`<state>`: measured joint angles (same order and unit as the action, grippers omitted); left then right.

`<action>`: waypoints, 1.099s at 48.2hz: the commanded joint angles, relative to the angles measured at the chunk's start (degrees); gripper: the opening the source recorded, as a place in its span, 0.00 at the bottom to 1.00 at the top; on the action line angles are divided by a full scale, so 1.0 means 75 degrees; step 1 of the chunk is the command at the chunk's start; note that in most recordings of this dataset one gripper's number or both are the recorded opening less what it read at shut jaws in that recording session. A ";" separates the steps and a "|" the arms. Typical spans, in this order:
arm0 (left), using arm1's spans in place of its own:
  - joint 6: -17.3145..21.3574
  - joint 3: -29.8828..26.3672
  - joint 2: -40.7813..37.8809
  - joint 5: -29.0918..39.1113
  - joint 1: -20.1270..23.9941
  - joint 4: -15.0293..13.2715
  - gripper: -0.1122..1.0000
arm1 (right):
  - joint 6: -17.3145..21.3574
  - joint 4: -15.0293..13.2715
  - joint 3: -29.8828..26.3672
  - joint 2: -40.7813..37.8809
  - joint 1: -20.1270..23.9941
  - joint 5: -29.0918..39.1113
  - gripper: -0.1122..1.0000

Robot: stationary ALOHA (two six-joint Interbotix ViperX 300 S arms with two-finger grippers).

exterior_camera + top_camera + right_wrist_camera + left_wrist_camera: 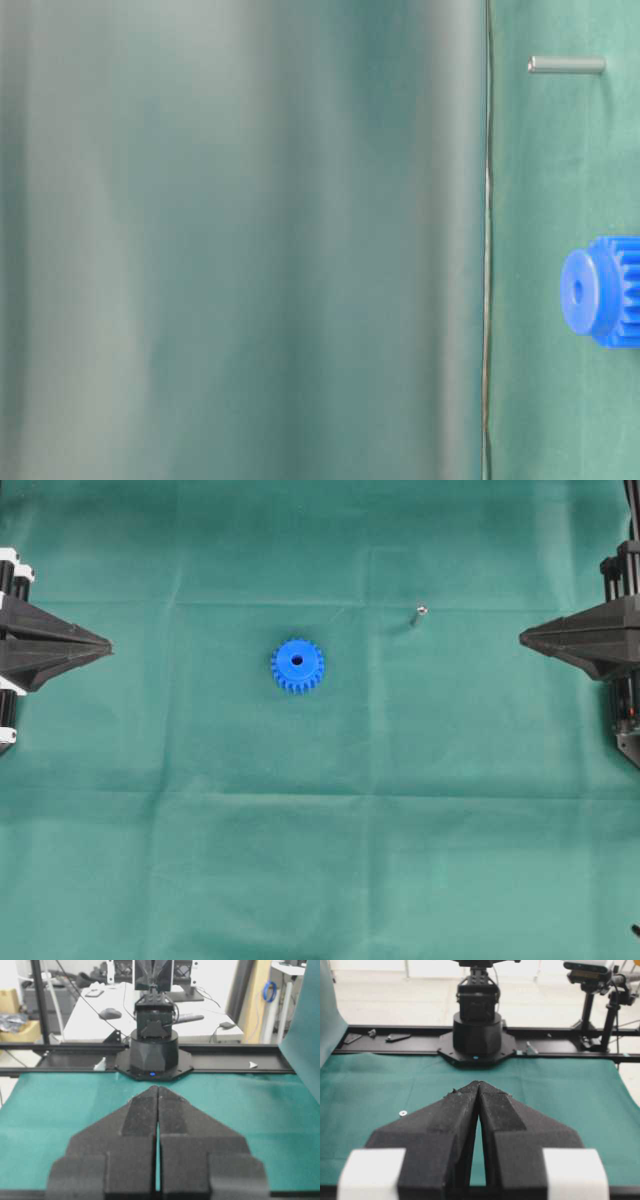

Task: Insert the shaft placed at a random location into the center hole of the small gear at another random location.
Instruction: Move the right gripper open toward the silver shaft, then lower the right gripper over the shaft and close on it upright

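The small blue gear [297, 666] lies flat on the green cloth near the middle, hub up, with its dark center hole [296, 661] showing. The thin silver shaft [419, 614] is apart from it, to the right and farther back, and seems to stand on end. Both show in the table-level view: the shaft [566, 65] and the gear [605, 291]. My left gripper [108, 647] is shut and empty at the left edge. My right gripper [523, 636] is shut and empty at the right edge. The left wrist view shows the shaft's shiny end [403, 1112] left of the shut left gripper [478, 1084]; the gear is hidden there.
The green cloth [320, 860] covers the table. Each wrist view shows the other arm's black base [477, 1035] [152, 1055] on a black rail at the far edge. A blurred green surface [240, 240] fills most of the table-level view.
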<state>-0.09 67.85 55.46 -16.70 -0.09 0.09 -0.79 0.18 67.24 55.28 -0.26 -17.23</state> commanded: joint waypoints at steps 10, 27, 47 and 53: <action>-0.0012 -0.0211 -0.0082 -0.0105 -0.0211 0.0082 0.10 | -0.0047 -0.0059 -0.0117 -0.0293 -0.0363 -0.0012 0.11; 0.0000 -0.0211 -0.0082 -0.0082 -0.0211 0.0094 0.10 | -0.0059 -0.0023 0.0023 -0.1301 -0.1148 -0.0223 0.11; 0.0000 -0.0199 -0.0117 -0.0047 -0.0211 0.0094 0.10 | -0.0082 0.0059 0.0129 -0.4582 -0.1945 -0.2086 0.86; 0.0012 -0.0187 -0.0129 -0.0035 -0.0211 0.0094 0.10 | -0.0082 0.0187 0.0094 -0.5543 -0.2004 -0.2684 0.82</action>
<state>-0.18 67.85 55.02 -16.79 -1.49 0.62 -0.88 0.97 69.17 16.96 -14.77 -34.28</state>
